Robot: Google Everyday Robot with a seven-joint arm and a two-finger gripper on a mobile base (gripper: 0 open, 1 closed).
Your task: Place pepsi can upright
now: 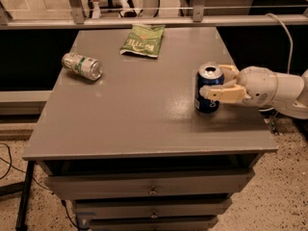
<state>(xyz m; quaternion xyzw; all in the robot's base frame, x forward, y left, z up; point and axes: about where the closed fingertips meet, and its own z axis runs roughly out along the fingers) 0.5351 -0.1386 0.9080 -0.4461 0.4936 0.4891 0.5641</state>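
Note:
The pepsi can (207, 99), dark blue with a silver top, stands upright on the grey table (134, 114) near its right edge. My gripper (214, 83) reaches in from the right and is opening around the can. One cream finger (222, 95) crosses the can's front and the other (229, 71) lies behind its top. The can's base looks to be on or just above the tabletop.
A silver-and-green can (82, 66) lies on its side at the table's far left. A green chip bag (142, 40) lies flat at the back middle. A metal rail (154, 20) runs behind the table. Drawers sit below the front edge.

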